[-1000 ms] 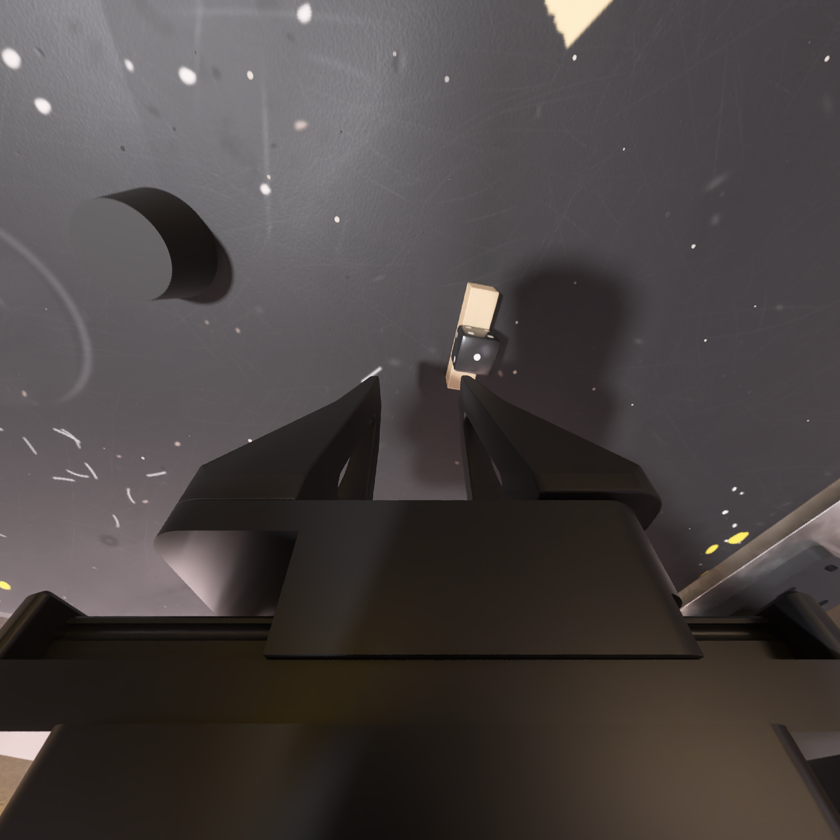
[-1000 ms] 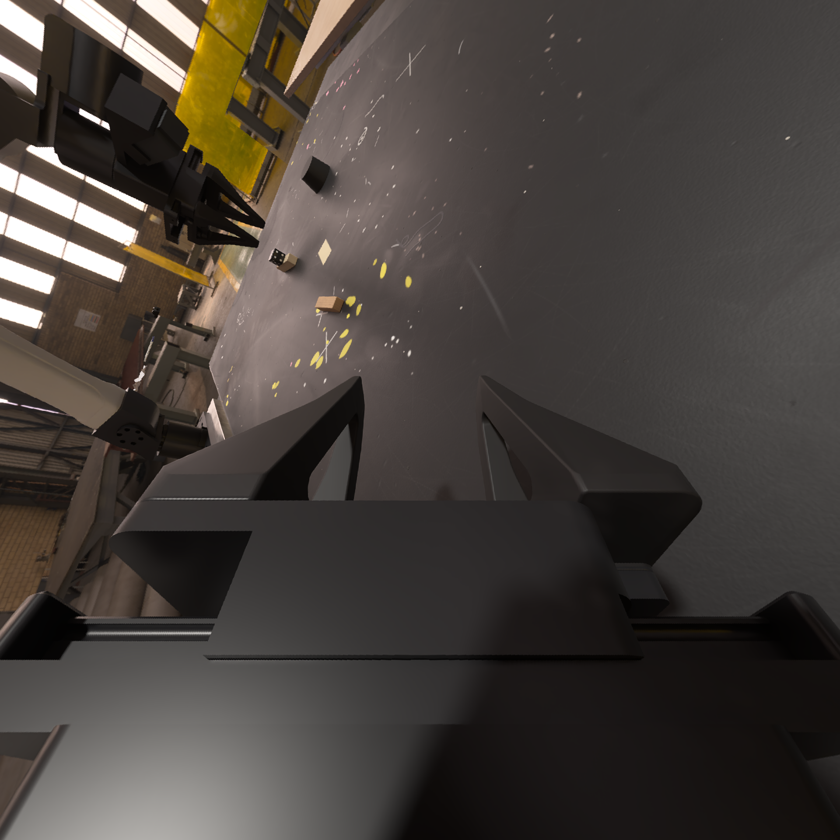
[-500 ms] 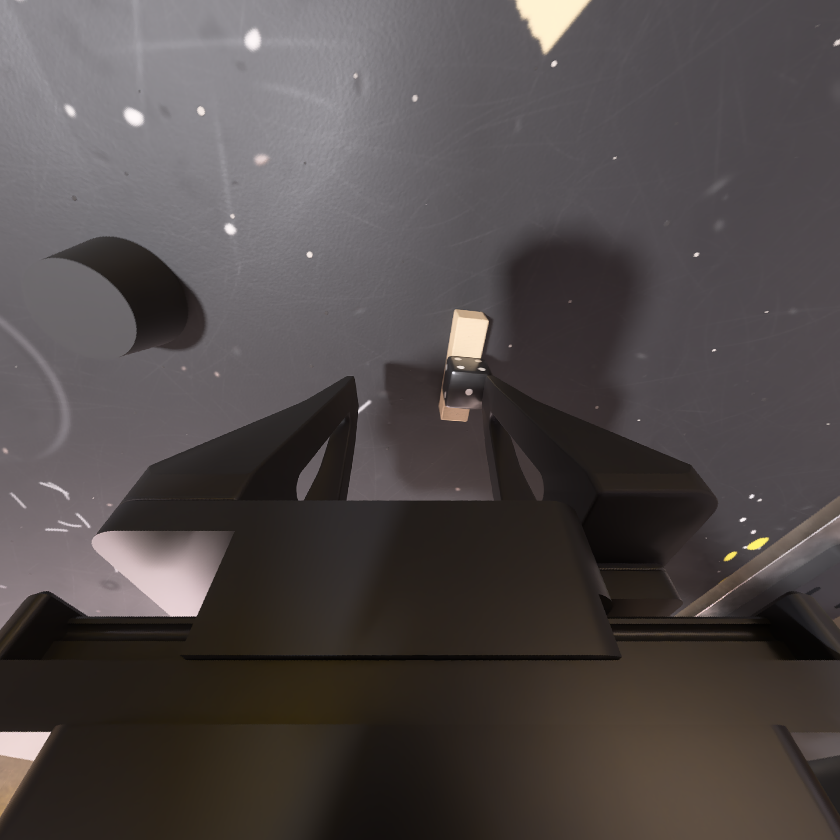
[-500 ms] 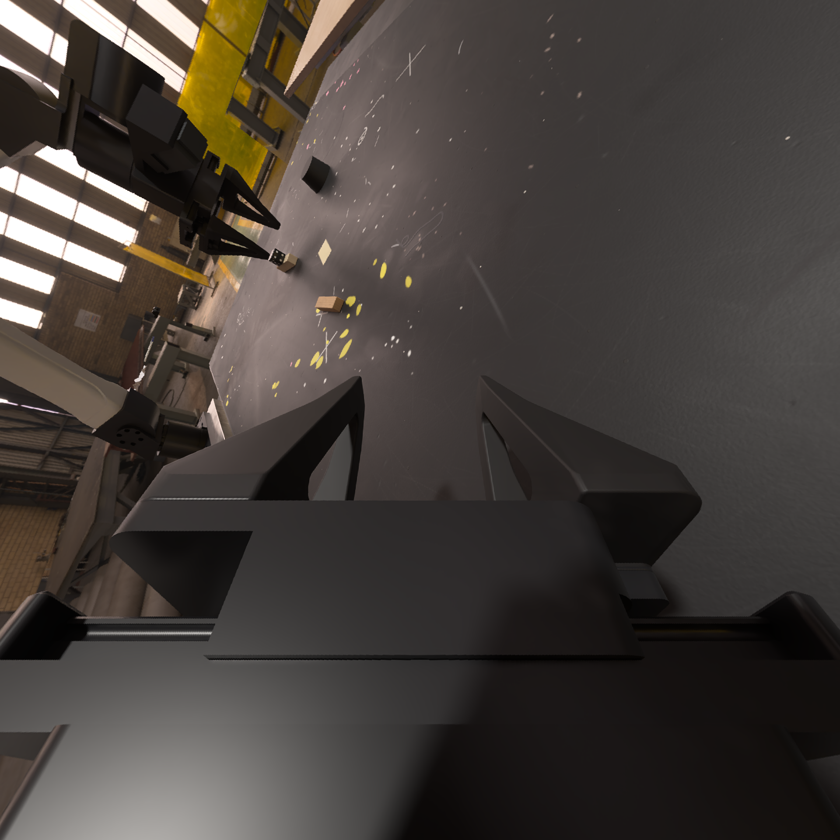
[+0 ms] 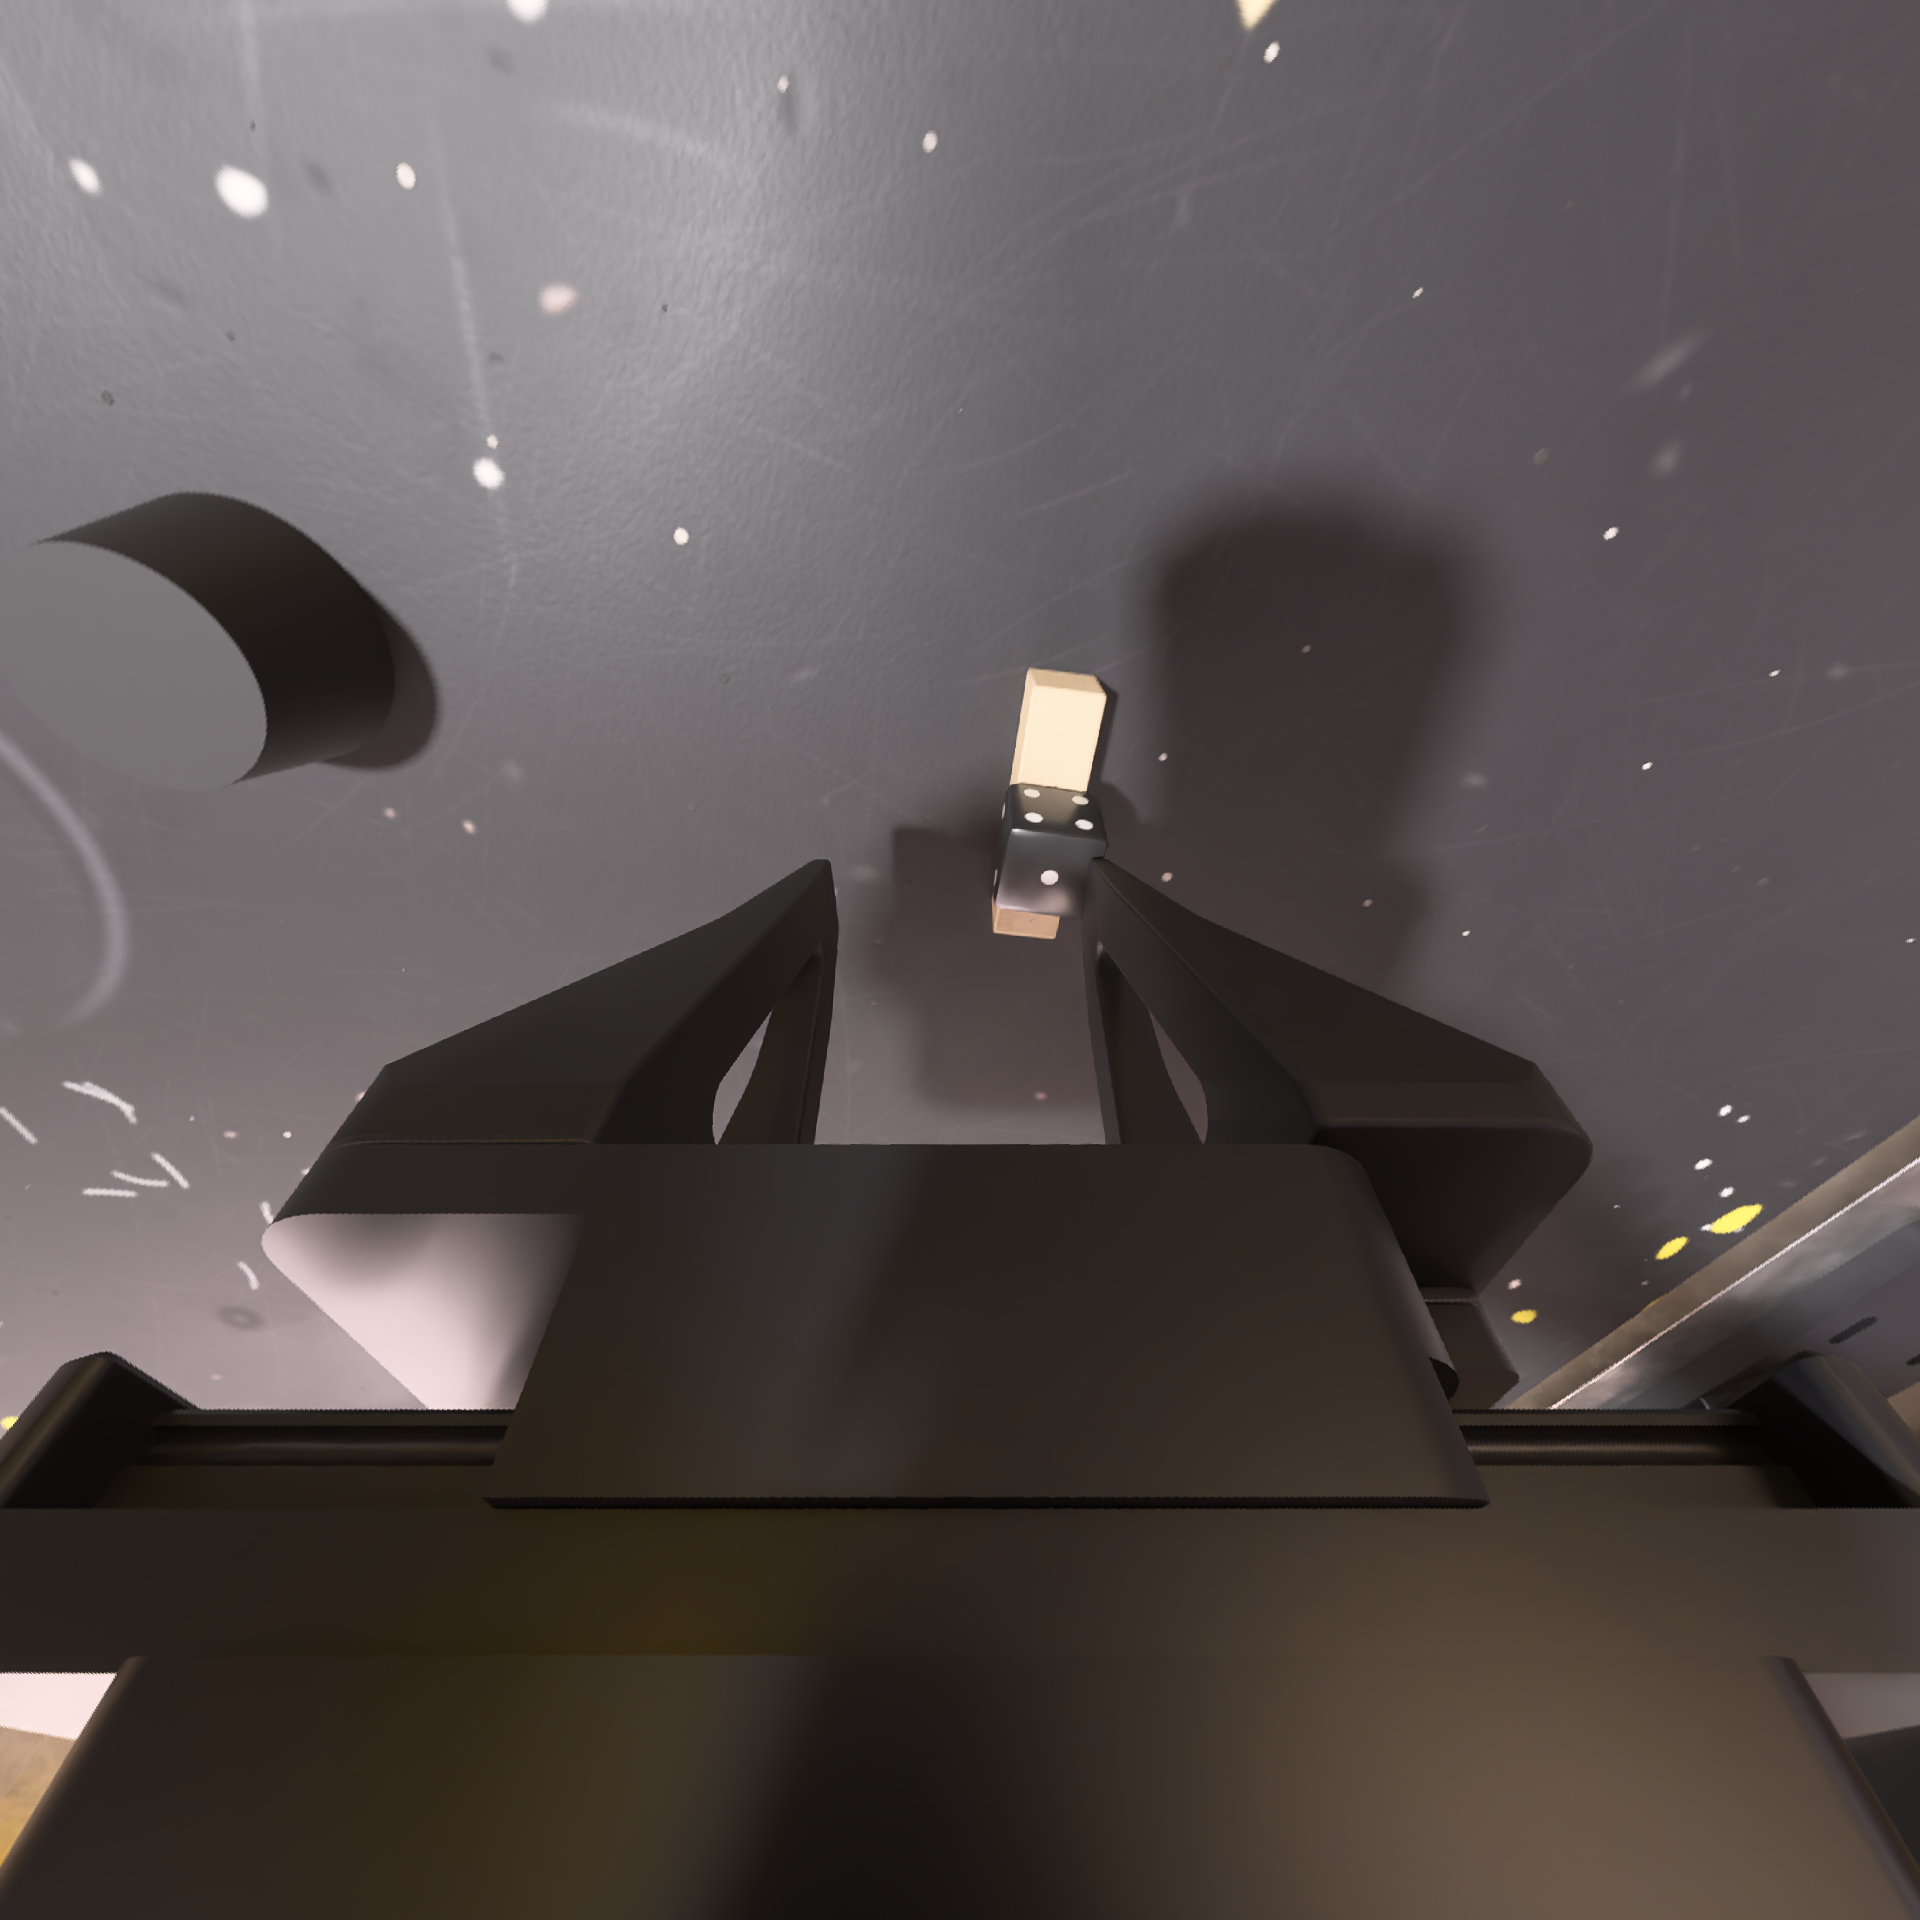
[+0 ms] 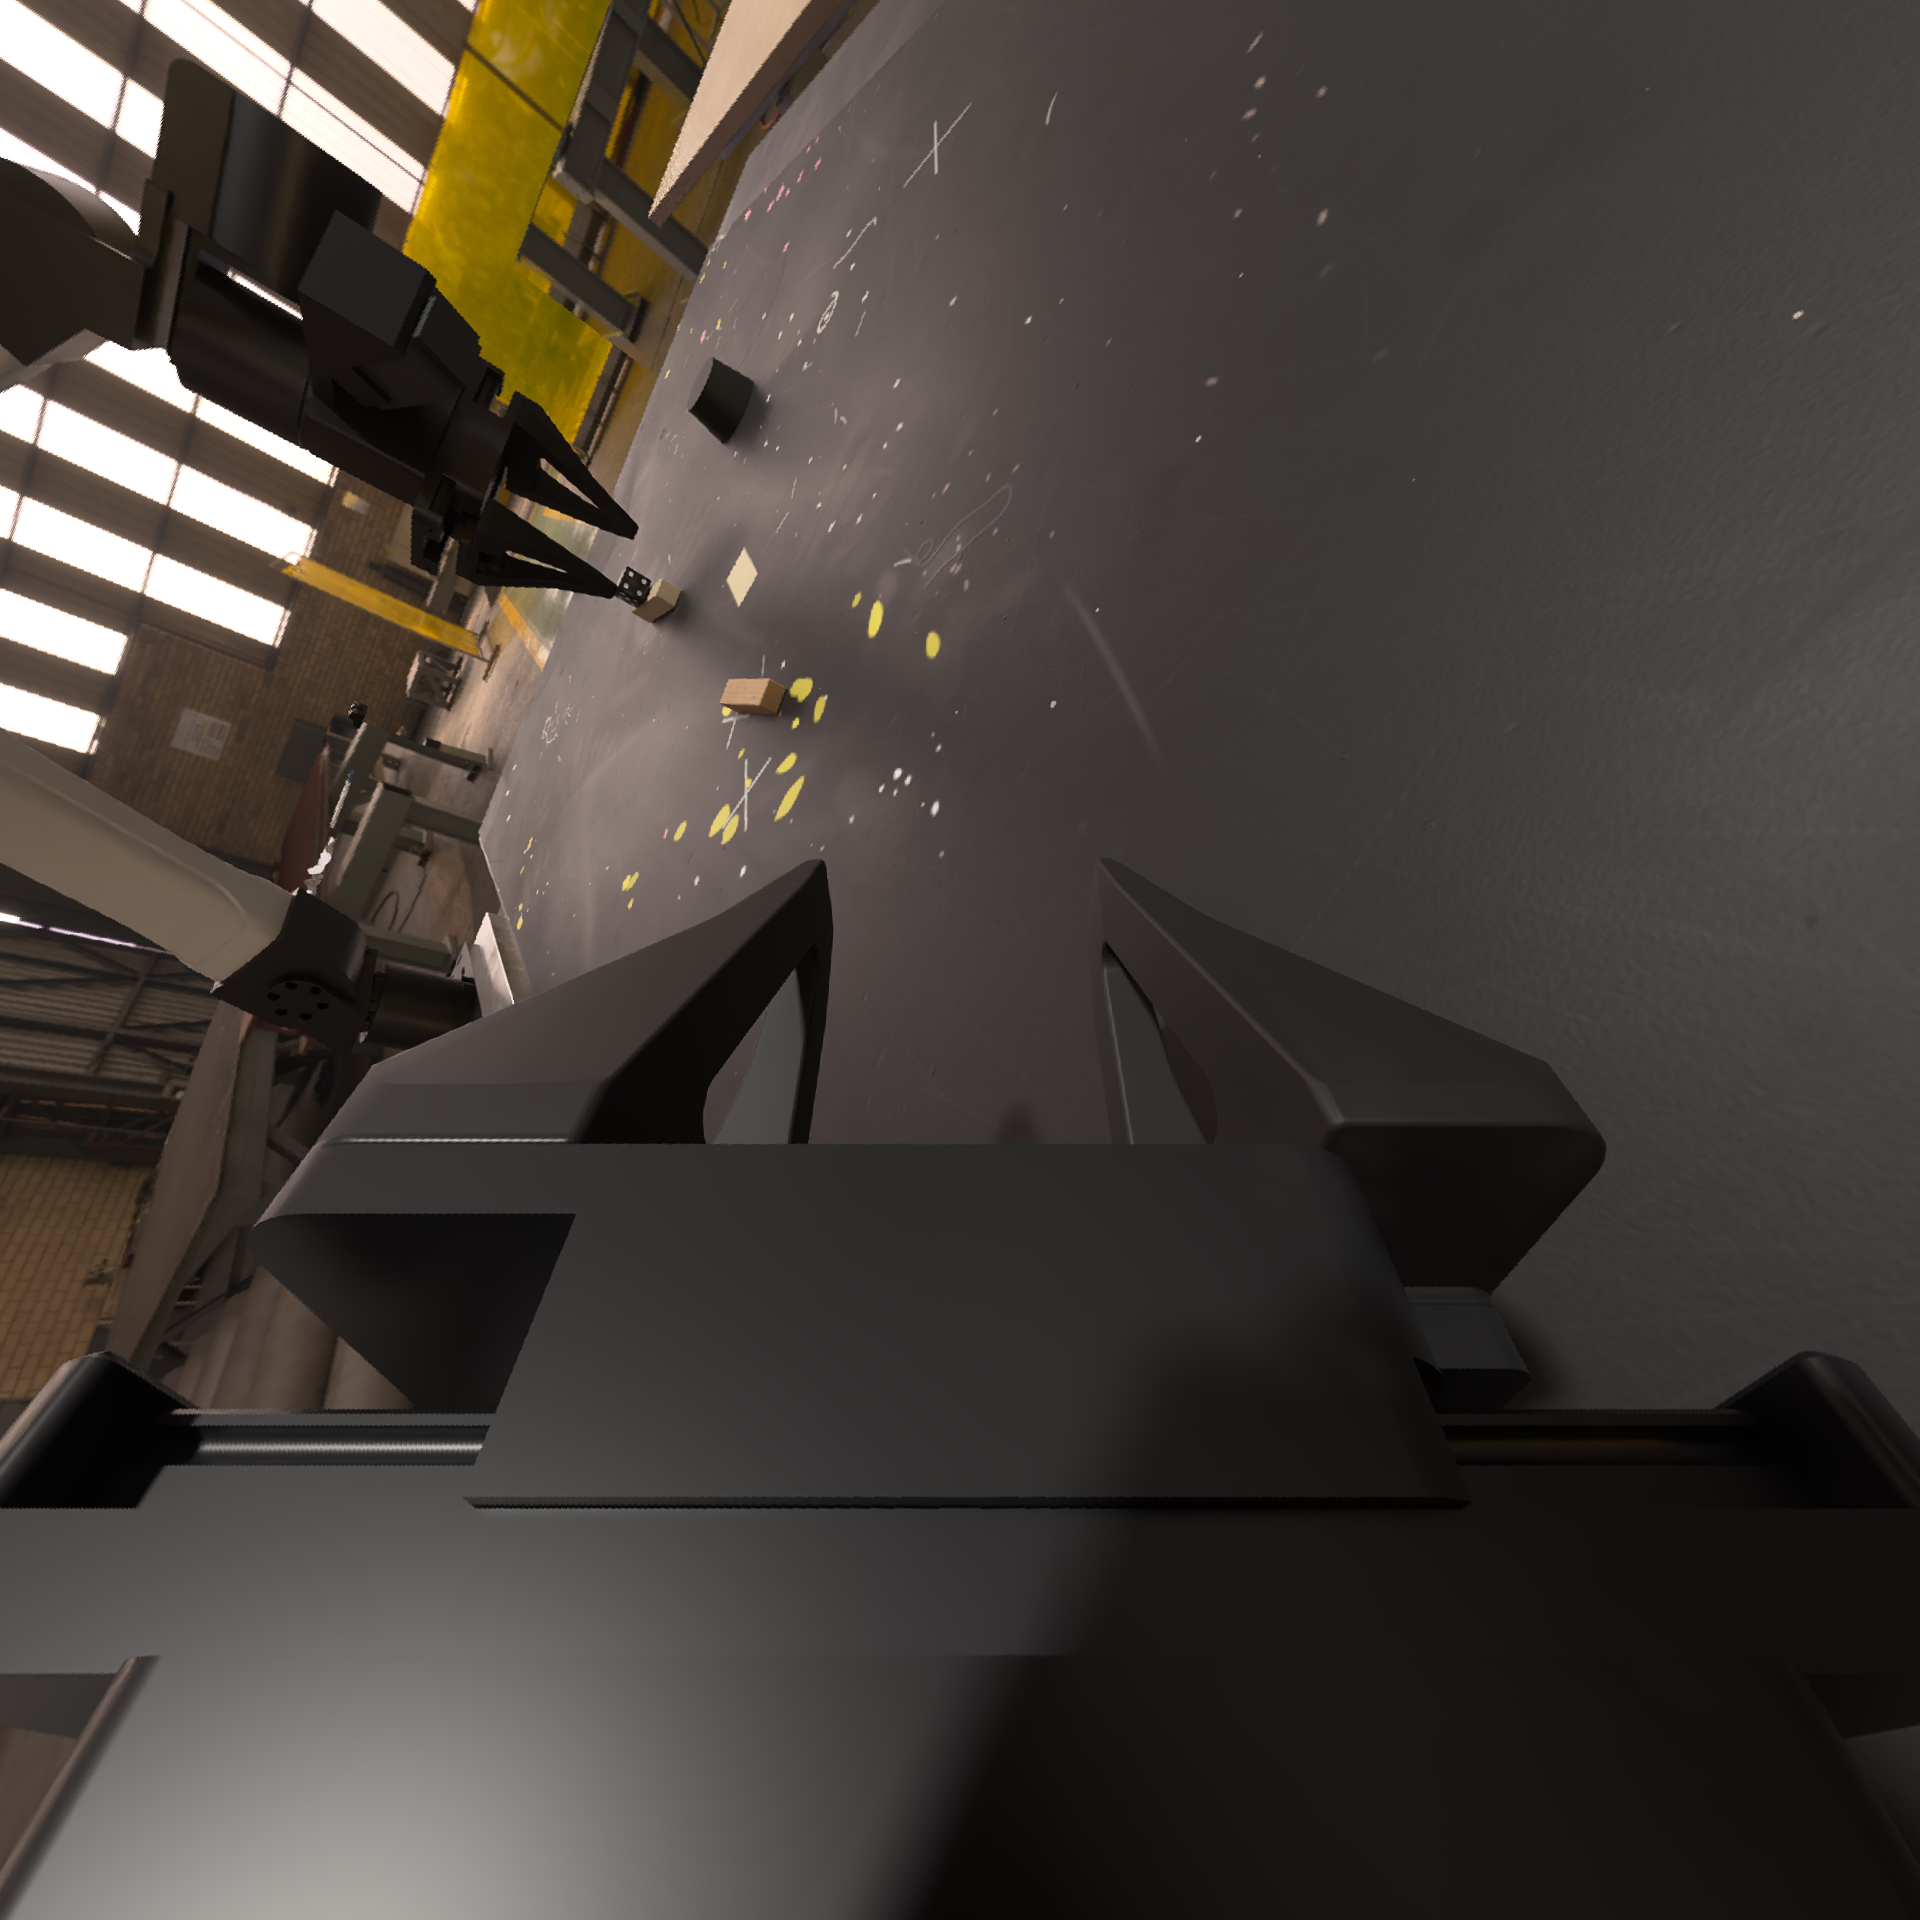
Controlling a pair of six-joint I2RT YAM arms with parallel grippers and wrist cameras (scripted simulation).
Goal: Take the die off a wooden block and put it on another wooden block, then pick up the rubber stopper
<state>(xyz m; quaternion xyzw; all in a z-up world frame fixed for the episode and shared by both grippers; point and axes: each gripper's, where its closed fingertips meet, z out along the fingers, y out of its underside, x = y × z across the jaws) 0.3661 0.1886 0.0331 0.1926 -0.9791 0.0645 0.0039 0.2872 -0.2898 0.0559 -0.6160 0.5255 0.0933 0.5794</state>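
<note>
A black die [image 5: 1047, 854] with white pips sits on a pale wooden block [image 5: 1060, 727] on the dark table. My left gripper [image 5: 961, 878] is open just above it, and its right fingertip [image 5: 1117, 883] is next to the die's right side. The die [image 6: 634, 585], its block [image 6: 659, 601] and the left gripper [image 6: 613, 561] also show far off in the right wrist view. A second wooden block [image 6: 752, 696] lies nearer. The black rubber stopper [image 5: 260, 665] stands at the left, and it also shows in the right wrist view [image 6: 722, 400]. My right gripper [image 6: 961, 873] is open and empty, apart from them all.
A pale diamond-shaped patch [image 6: 742, 577] and yellow paint spots [image 6: 790, 795] mark the table [image 6: 1351, 520]. A metal rail [image 5: 1714, 1299] runs along the table edge at lower right of the left wrist view. A yellow frame [image 6: 509, 208] stands beyond the table.
My left gripper has opened wider and come down closer to the die, which now sits beside the right fingertip. The right gripper has not moved.
</note>
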